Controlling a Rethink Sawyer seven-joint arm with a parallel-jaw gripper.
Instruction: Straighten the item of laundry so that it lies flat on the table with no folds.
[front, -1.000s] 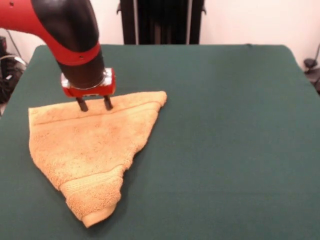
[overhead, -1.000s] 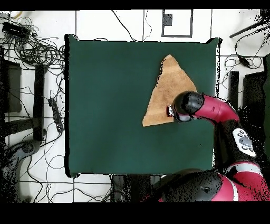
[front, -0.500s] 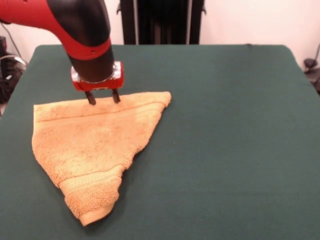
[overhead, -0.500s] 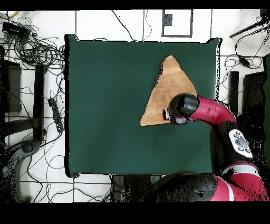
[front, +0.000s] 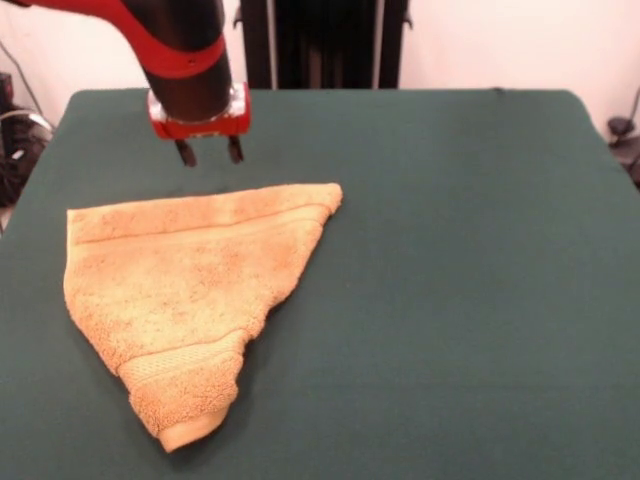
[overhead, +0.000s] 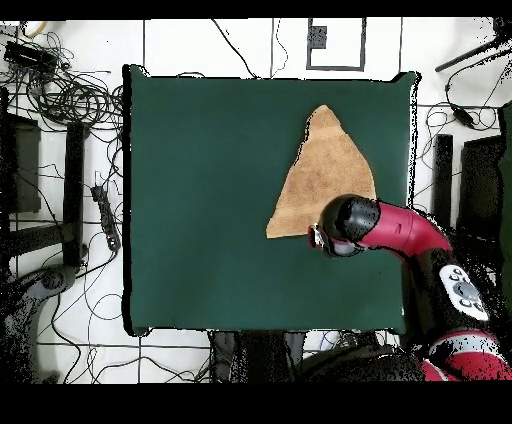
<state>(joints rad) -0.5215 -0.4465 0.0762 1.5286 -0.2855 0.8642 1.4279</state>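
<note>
Gripper (front: 210, 152) had lifted off the towel (front: 185, 290) since the earlier frame and moved toward 12 o'clock in the front view, now above bare table (front: 450, 250) just beyond the towel's far edge. Fingers fully open, holding nothing. Towel lay folded into a triangle at the table's 9 o'clock side, point toward 6, woven band near that tip

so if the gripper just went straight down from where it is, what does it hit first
Most likely the bare table, just beyond the towel's far edge. The gripper hangs with its fingers apart and pointing down, holding nothing. Depth is unclear, so it could clip that edge.
</note>
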